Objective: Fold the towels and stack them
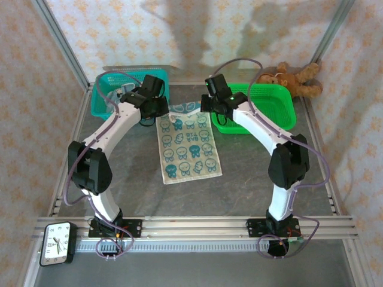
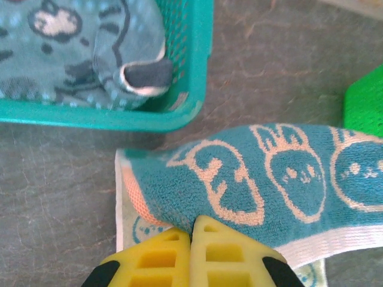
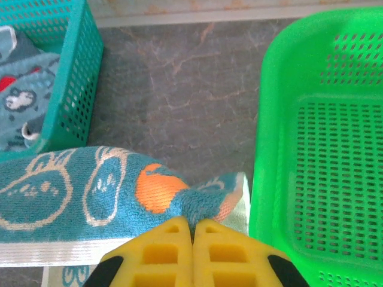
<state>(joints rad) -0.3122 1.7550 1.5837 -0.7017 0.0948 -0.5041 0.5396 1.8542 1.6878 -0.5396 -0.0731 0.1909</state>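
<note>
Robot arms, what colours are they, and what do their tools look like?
The left arm and right arm are white tubes with chunky black joints and thin purple cables looping alongside. The left tool and right tool are yellow with square holes.

I can read no writing: the clock [image 1: 58, 243], far behind my left gripper [image 2: 191, 222], is too small to make out; the towel [image 2: 269, 179] it pinches bears cartoons and a few letters too blurred to read.

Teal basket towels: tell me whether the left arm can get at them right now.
Probably not yet. The left fingers are shut on a corner of the bunny towel; once they let go, the teal basket sits close by, open-topped, nothing covering its towels.
</note>
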